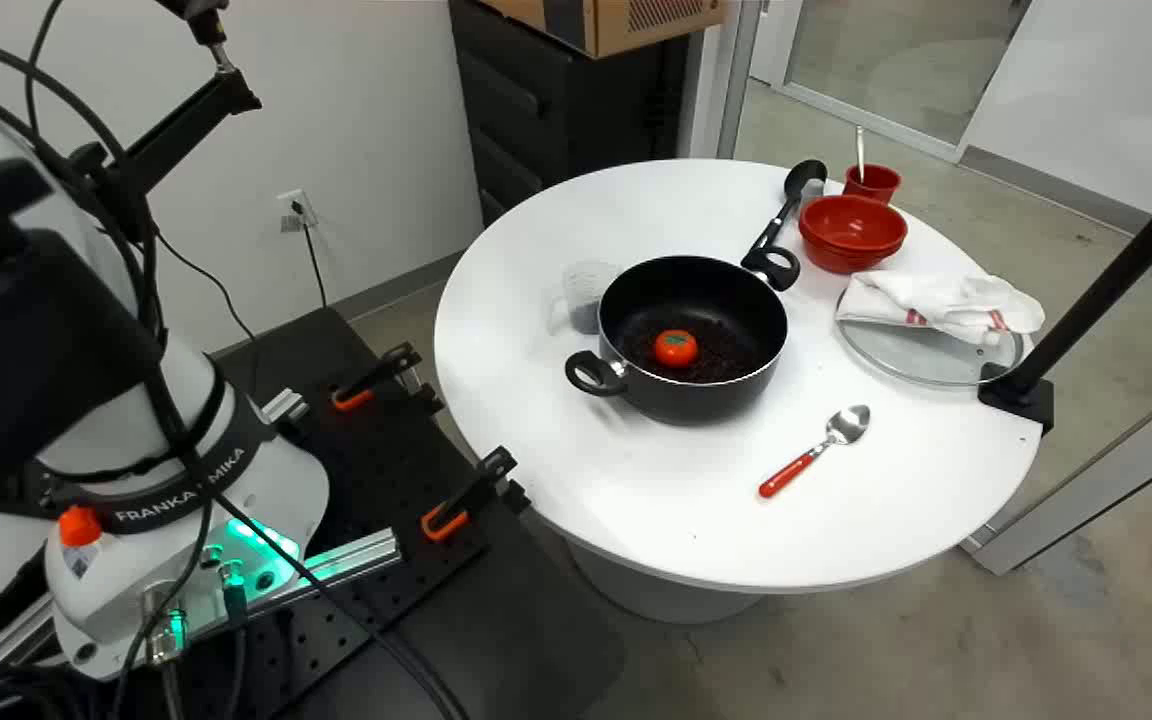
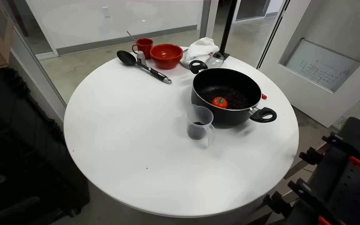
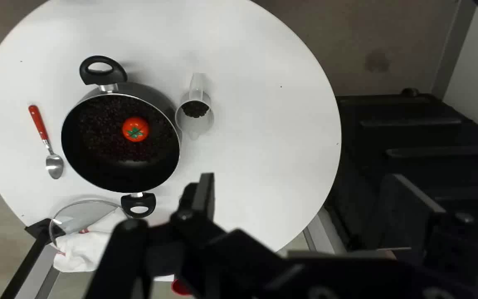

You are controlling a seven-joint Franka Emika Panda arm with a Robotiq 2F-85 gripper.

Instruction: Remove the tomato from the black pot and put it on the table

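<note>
**Tomato (image 3: 135, 129) in the black pot (image 1: 701, 400), not yet lifted out**

The tomato sits green mark upward on a layer of dark bean-like pieces (image 3: 102, 124), which probably keeps it from rolling. It lies toward the side of the pot nearest the measuring cup (image 2: 198, 129). With the glass lid (image 1: 921, 360) lying apart on the table (image 2: 120, 156), a white cloth (image 1: 941, 305) partly over it, the tomato is reachable from above; the pot's wall makes a near-vertical descent the sensible approach.

The claw (image 3: 301, 187), shown only in the wrist view, has its jaws spread well apart with nothing visible between them: a posture suited to straddling a round object. It stands well apart from the pot, so the step in hand appears to be the approach. The measuring cup, holding similar dark pieces, stands just beside the pot; whether the two touch cannot be told. That closeness makes a low exit across the neighbouring rim risky. The red-handled spoon (image 1: 814, 455) lies on the pot's other side, so the stretch of table beyond the cup seems the likelier setting-down place.
</note>
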